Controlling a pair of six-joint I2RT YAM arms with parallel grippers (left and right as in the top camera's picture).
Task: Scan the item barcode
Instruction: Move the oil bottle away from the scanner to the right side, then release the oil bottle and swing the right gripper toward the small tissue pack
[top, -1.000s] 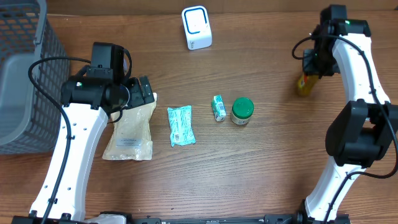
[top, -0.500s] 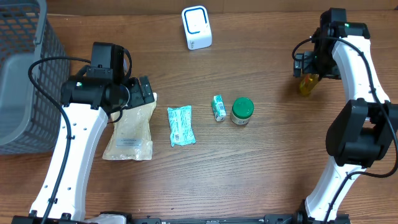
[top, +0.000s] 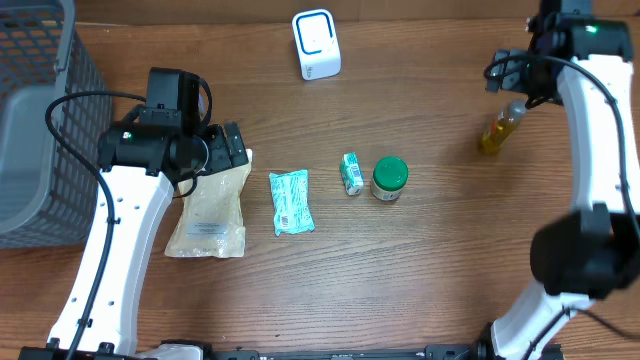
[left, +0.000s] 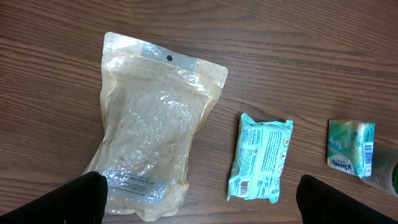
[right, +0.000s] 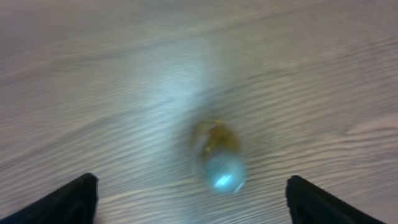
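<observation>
The right claw (right: 191, 190) is hanging released above the standing bottle (right: 216, 152); the left claw (left: 199, 186) is gaping over the pouch (left: 149, 130), likely readying a pick.

Bare wood of the table (top: 430, 270) lies open on the arm-base side of the green-lidded jar (top: 389, 179) and to its right, as far as the yellow bottle (top: 499, 130), well apart from it. Just left of the jar, the small teal tissue pack (top: 351, 173) leaves only a thin gap. Farther left lie the teal wipes packet (top: 291, 201) and the clear pouch (top: 208, 205), with strips of bare wood between them. Behind the jar and to its left stands the white scanner (top: 316, 44), across a wide open lane. Far left of the jar, the grey wire basket (top: 40, 120) blocks that side.
</observation>
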